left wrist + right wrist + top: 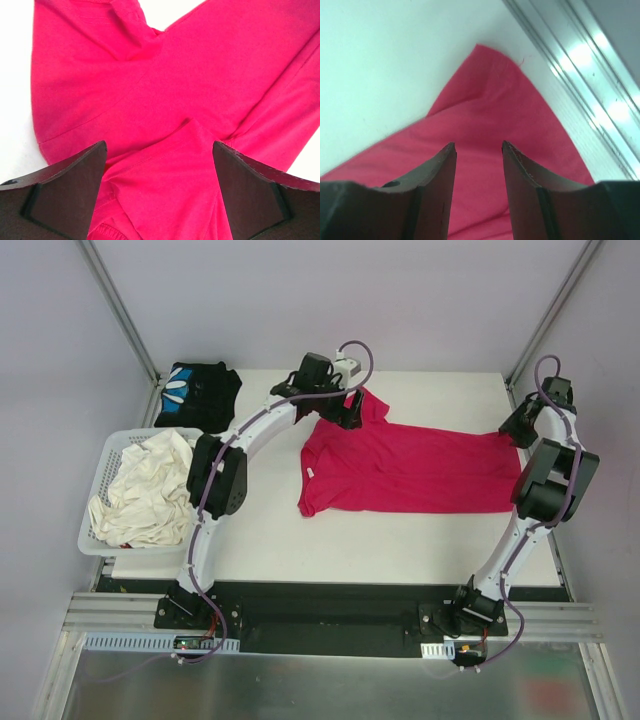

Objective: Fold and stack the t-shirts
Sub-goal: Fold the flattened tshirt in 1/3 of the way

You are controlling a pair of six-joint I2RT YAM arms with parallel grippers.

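Dark fingers of the left gripper (159,147) are standing wide apart at the bottom of the left wrist view, open over a folded sleeve and clamping nothing. In its own view the right gripper (478,145) is holding its jaws partly apart, also open, with cloth lying under the gap rather than pinched in it.

Both are hovering over the magenta t-shirt (400,465), which is lying spread across the middle of the tabletop (350,550), collar toward the left and hem toward the right. Its far sleeve is sitting under the left gripper (350,412); its far hem corner is reaching close to the tabletop's right edge, just beside the metal frame rail (580,65), under the right gripper (512,433).

Bare tabletop is showing along the near side of the shirt and beyond it. A black t-shirt (200,392) is sitting folded at the far left corner, well apart; its blue-and-white print is too small to read. A white lattice basket (97,485) holding white cloth (145,490) is overhanging the left edge.
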